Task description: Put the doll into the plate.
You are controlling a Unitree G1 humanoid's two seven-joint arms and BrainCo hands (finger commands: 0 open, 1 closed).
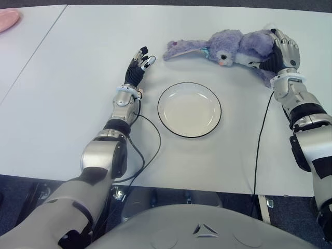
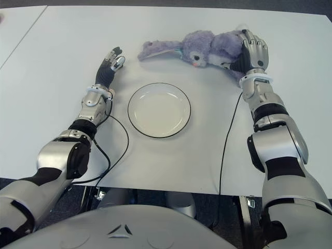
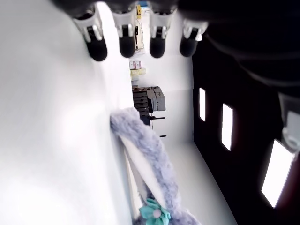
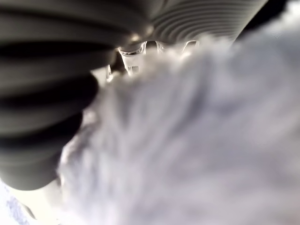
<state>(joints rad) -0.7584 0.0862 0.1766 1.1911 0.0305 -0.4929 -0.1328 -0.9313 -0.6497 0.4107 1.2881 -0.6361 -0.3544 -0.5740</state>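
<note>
A purple plush rabbit doll (image 1: 228,47) lies on the white table behind the plate, its long ears (image 1: 181,51) stretched toward the left. My right hand (image 1: 277,49) is curled over the doll's body at its right end, and purple fur (image 4: 197,140) fills the right wrist view against the fingers. The white plate with a dark rim (image 1: 164,98) sits empty in the middle, in front of the doll. My left hand (image 1: 139,65) shows left of the plate, fingers (image 3: 126,42) straight and holding nothing, a little left of the doll's ear (image 3: 145,145).
A pink dish (image 1: 7,19) sits at the far left corner on a neighbouring table. Black cables (image 1: 148,150) run from both wrists over the table's front edge. Bare white tabletop (image 1: 62,93) lies left of my left arm.
</note>
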